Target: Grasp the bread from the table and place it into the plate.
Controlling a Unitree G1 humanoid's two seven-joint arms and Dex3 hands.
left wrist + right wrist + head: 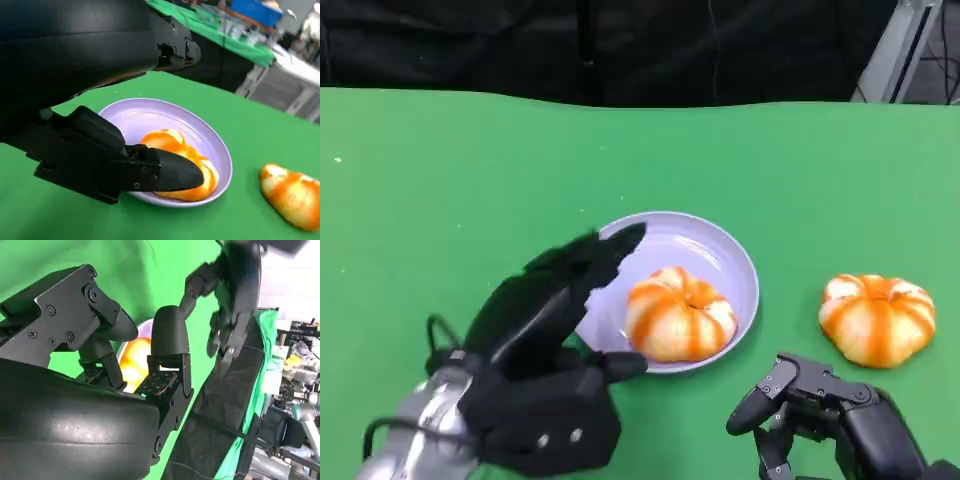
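An orange-and-white striped bread (680,314) lies inside the lavender plate (720,245) at the table's middle; in the left wrist view the bread (175,142) sits in the plate (135,117) too. A second striped bread (877,317) rests on the green cloth right of the plate, also seen as the bread (294,195). My left hand (545,345) hovers over the plate's left rim, fingers spread, holding nothing. My right hand (820,410) sits low at the front right, just short of the second bread, fingers apart and empty. The right wrist view shows the plated bread (134,357) between the fingers (170,335).
The green table (470,180) stretches wide to the left and back, ending at a dark backdrop. A metal stand (905,50) rises at the back right. Cluttered benches show beyond the table in both wrist views.
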